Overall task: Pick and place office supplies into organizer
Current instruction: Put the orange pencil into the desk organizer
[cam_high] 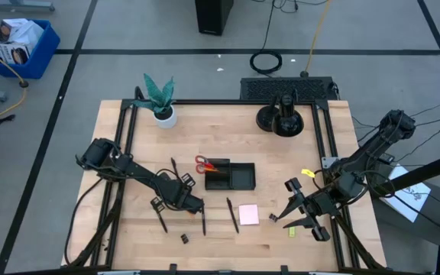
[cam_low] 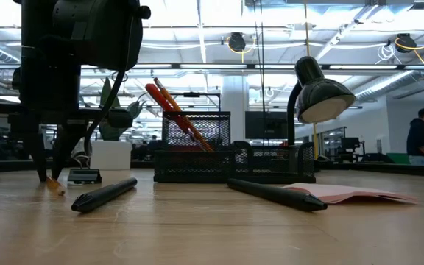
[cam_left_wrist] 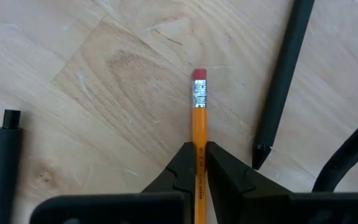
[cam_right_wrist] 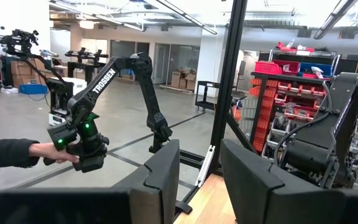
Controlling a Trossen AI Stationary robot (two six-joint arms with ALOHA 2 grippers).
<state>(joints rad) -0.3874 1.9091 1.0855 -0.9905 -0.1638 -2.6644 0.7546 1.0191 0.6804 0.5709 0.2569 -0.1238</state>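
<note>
An orange pencil (cam_left_wrist: 199, 112) with a pink eraser lies on the wooden table, and my left gripper (cam_left_wrist: 199, 150) is shut on it, left of the table's middle (cam_high: 195, 205). Black pens (cam_left_wrist: 284, 81) (cam_left_wrist: 2, 162) lie on either side of the pencil. The black organizer (cam_high: 231, 176) stands at mid-table with red-handled scissors (cam_low: 160, 99) and a pencil sticking up out of it. A pink sticky-note pad (cam_high: 248, 215) lies flat in front of it. My right gripper (cam_right_wrist: 201, 180) hangs open, high above the table's right side (cam_high: 304, 210), touching nothing. My left gripper pinches the pencil's shaft (cam_left_wrist: 199, 140) between its two fingertips, some way back from the eraser end. The fingers come steeply from above and lie across the pencil. The pencil's eraser end (cam_left_wrist: 199, 76) lies on the table.
A third black pen (cam_high: 233, 215) lies by the pad, a binder clip (cam_high: 183, 239) near the front edge, and a yellow-green piece (cam_high: 292, 231) under the right arm. A potted plant (cam_high: 160, 103) and a desk lamp (cam_high: 281, 118) stand at the far edge.
</note>
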